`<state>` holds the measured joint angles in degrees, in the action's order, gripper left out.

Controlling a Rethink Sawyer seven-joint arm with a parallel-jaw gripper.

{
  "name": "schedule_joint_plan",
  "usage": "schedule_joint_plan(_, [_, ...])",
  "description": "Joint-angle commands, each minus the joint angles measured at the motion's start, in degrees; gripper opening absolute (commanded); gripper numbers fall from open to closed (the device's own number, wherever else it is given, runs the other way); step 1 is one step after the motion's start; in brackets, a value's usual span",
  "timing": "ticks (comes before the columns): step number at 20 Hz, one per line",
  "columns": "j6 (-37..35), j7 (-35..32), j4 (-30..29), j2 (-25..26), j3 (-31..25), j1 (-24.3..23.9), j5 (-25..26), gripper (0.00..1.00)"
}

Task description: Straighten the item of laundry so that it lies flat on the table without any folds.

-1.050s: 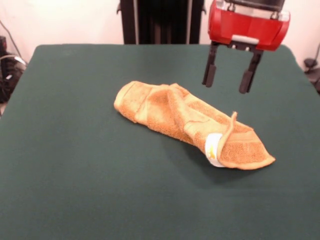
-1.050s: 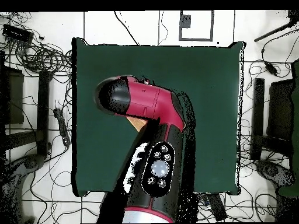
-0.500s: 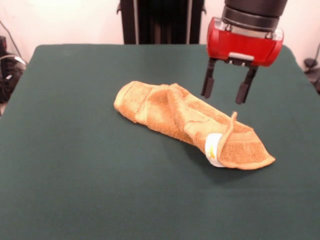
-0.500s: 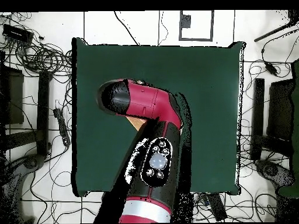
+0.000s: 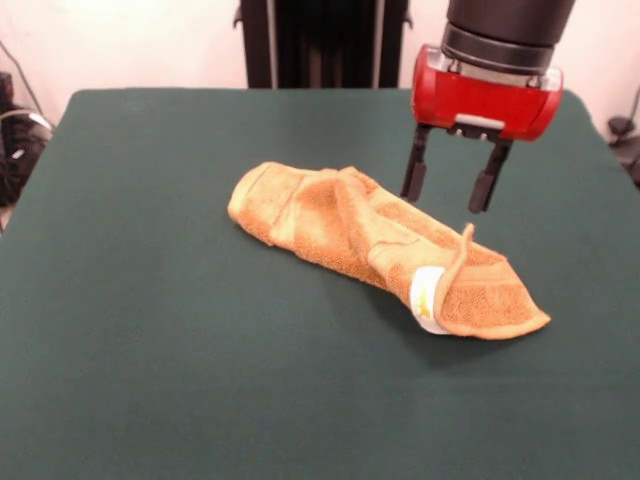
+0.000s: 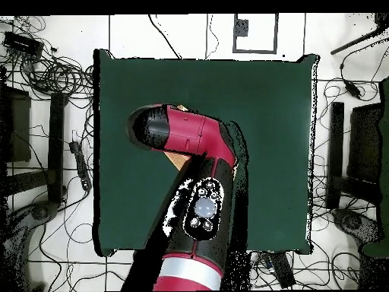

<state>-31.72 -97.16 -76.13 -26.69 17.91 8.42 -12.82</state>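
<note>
- Black fingers hang spread apart and empty under the red head of your gripper [image 5: 446,186], above the towel [image 5: 380,248] with a clear gap to the cloth, over its far edge toward the right-hand end.
- Nothing is pinched yet; your two fingertips point straight down at the terry.
- Just below and toward the camera from your fingers, a narrow curled edge [image 5: 459,258] stands up from the towel. Beside it sits the white tag [image 5: 427,298].
- Your towel lies bunched into a long diagonal roll near the middle of the table [image 5: 150,330], with several layers folded over one another and a paler band showing on the right end.
- From overhead, the arm [image 6: 199,190] covers nearly all of the towel, so you cannot judge the fold layout from that side.
- Risk: if you drop straight down here, your fingers may bite through several layers at once, and a lift would then carry the whole bundle instead of opening it.
- Risk: if you pinch only the curled edge, the thin grip could slip out under a pull.
- Risk: if you press too deep, you may catch the green cloth of the table along with the towel.
</note>
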Motion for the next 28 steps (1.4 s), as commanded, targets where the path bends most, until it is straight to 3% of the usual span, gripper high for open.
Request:
schedule_joint_plan(1, [0.03, -8.93, -4.02, 4.64, -6.2, 2.01, 1.27, 1.0])
schedule_joint_plan(28, [-0.14, -10.63, -0.94, 6.73, -6.01, 3.22, 0.09, 1.0])
